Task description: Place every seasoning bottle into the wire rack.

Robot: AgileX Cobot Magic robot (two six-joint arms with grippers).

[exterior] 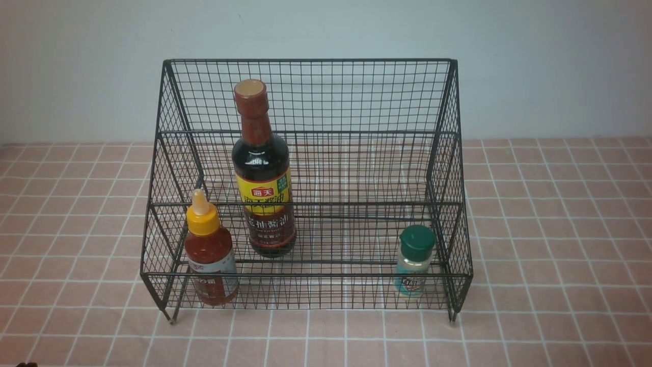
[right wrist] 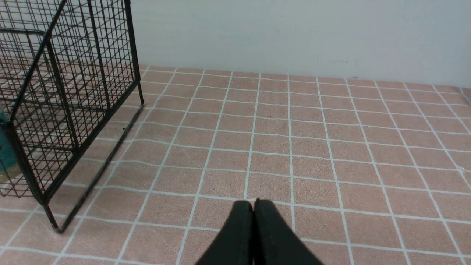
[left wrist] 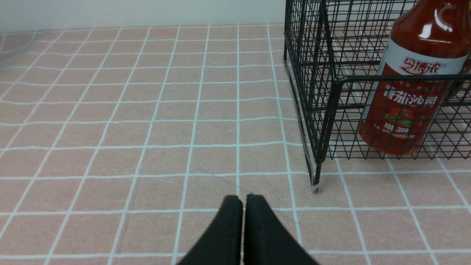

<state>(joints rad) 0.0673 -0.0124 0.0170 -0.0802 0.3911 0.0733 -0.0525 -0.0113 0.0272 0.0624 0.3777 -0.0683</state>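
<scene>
The black wire rack stands mid-table. All three bottles stand upright inside it. The tall dark soy-sauce bottle is on the middle tier at the left. The short red-sauce bottle with yellow nozzle cap is on the front tier at the left, and also shows in the left wrist view. The small clear shaker with green lid is on the front tier at the right. My left gripper is shut and empty, off the rack's left front leg. My right gripper is shut and empty, right of the rack.
A pink checked cloth covers the table. A pale wall rises behind the rack. Neither arm shows in the front view.
</scene>
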